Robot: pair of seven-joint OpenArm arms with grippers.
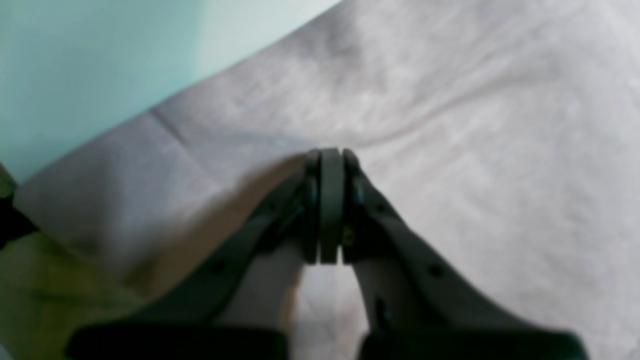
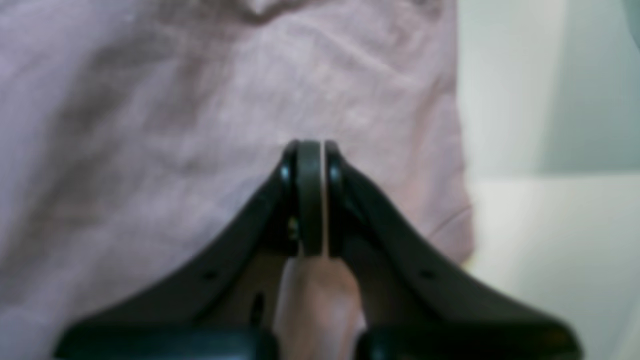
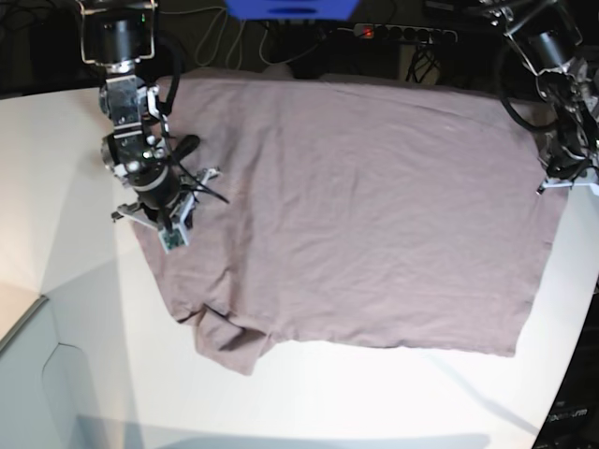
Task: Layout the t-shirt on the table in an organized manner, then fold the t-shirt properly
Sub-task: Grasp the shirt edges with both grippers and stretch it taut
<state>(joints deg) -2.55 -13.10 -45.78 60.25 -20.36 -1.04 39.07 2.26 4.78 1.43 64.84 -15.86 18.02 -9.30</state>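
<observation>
The mauve-brown t-shirt (image 3: 356, 206) lies spread wide over the white table (image 3: 75, 309), with a crumpled sleeve (image 3: 229, 346) at its near left corner. My right gripper (image 3: 154, 201) is at the shirt's left edge. In the right wrist view it (image 2: 310, 145) is shut, with a pinch of shirt fabric (image 2: 150, 150) between its fingers. My left gripper (image 3: 560, 178) is at the shirt's right edge. In the left wrist view it (image 1: 330, 152) is shut, and shirt cloth (image 1: 475, 150) seems pinched at its tip. Both wrist views are blurred.
Bare tabletop shows beside the shirt in the wrist views (image 1: 100, 60) (image 2: 550, 225). Behind the table's far edge are cables, a power strip (image 3: 402, 33) and a blue object (image 3: 290, 7). The table's curved edge runs along the near left (image 3: 28, 318).
</observation>
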